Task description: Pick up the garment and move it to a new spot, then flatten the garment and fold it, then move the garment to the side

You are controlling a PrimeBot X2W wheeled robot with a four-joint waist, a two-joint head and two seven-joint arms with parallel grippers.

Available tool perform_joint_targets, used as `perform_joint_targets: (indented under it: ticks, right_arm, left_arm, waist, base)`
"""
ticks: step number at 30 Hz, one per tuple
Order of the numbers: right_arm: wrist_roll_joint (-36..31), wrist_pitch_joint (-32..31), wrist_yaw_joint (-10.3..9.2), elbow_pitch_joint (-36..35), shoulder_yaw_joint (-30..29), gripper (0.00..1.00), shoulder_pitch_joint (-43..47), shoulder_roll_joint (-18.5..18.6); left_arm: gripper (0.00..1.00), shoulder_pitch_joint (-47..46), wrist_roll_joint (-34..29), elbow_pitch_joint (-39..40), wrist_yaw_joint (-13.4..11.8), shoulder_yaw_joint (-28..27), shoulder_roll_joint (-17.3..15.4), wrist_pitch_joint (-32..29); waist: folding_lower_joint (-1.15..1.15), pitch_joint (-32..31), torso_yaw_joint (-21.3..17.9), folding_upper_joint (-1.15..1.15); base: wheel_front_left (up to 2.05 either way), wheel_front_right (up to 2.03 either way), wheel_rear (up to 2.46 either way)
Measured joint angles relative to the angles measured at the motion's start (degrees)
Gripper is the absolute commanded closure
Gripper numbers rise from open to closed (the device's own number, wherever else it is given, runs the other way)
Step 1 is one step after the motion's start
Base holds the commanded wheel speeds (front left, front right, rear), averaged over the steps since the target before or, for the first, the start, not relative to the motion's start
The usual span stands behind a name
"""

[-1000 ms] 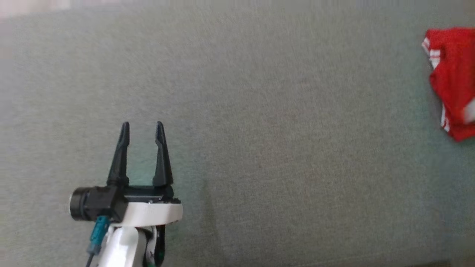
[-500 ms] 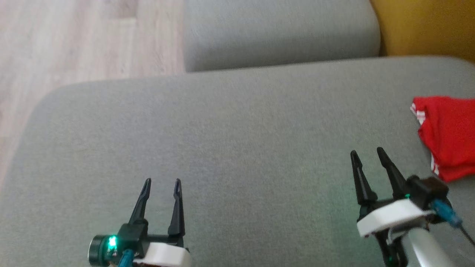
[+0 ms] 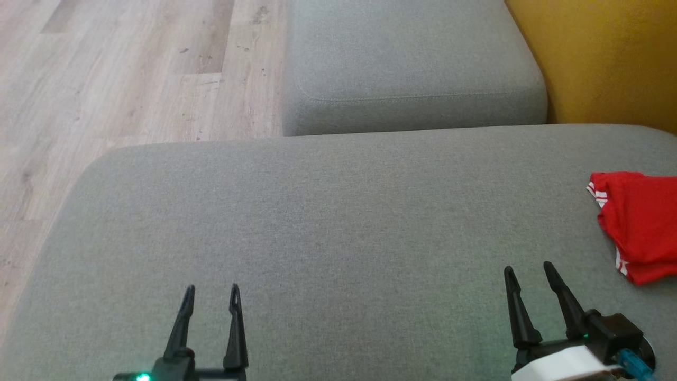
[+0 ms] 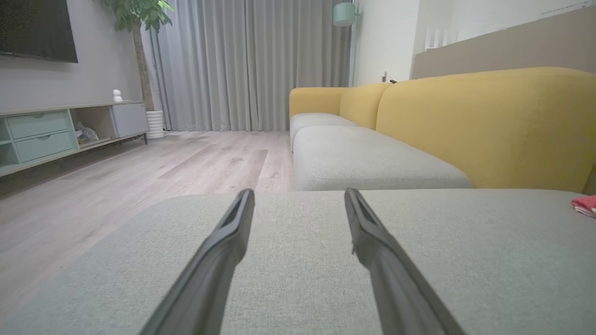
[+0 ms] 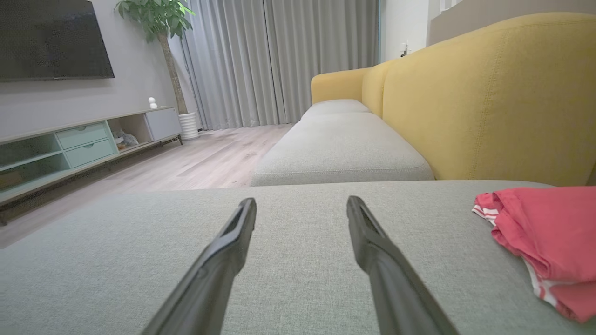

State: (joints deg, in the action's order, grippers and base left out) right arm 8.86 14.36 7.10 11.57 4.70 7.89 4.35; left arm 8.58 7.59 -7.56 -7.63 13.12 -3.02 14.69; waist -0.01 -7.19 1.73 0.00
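Nearest me, my left gripper [image 3: 212, 288] sits over the near-left part of the big grey cushion [image 3: 328, 211]. Its 2 fingers are spread apart with nothing between them. My right gripper [image 3: 528, 267] sits over the cushion's near-right part, its fingers likewise parted and empty, leaning a little leftward. The red garment [image 3: 642, 227], trimmed with white stripes, lies folded on the cushion's right side. It is just right of my right gripper and a little beyond it, not touching it. Past the cushion's far edge a second grey seat [image 3: 412, 63] butts against it, with the yellow backrest [image 3: 608, 58] to the right and wooden floor [image 3: 132, 74] to the left. Farther beyond the cushion, my left wrist camera shows a low TV cabinet [image 4: 70, 125], a potted plant [image 4: 139, 18] and grey curtains [image 4: 247, 65].
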Motion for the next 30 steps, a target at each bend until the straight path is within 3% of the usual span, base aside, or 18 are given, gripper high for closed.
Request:
perform_joint_targets:
  ticks: [10,11,18,30]
  right_arm:
    - [-0.89,0.0,0.0,-0.04,-1.71,0.0,1.01,-0.79]
    - [-0.89,0.0,0.0,-0.05,-1.68,1.0,1.01,-0.85]
    - [-0.38,-0.35,-0.05,5.5,-1.41,1.0,3.88,-0.88]
    - [7.6,-2.38,-0.05,5.59,-1.93,1.0,3.07,-0.88]
  left_arm:
    - [0.0,0.09,-2.61,-1.92,1.51,-0.47,-0.03,0.0]
    - [1.0,0.09,-2.61,-2.07,1.62,-0.47,-0.03,0.0]
    - [1.0,3.07,-2.01,-7.47,1.63,-0.14,-0.01,-0.27]
    - [1.0,2.52,6.73,-7.55,2.75,-0.63,-0.23,-1.79]
  waist:
    - [0.01,-0.02,-0.11,0.0]
    - [0.01,-0.01,-0.21,0.0]
    - [0.01,0.11,-0.31,0.0]
    - [0.02,0.82,-0.44,0.0]
  base:
    - [0.0,0.0,0.0]
    - [0.0,0.0,0.0]
    - [0.0,0.0,0.0]
    - [0.0,0.0,0.0]
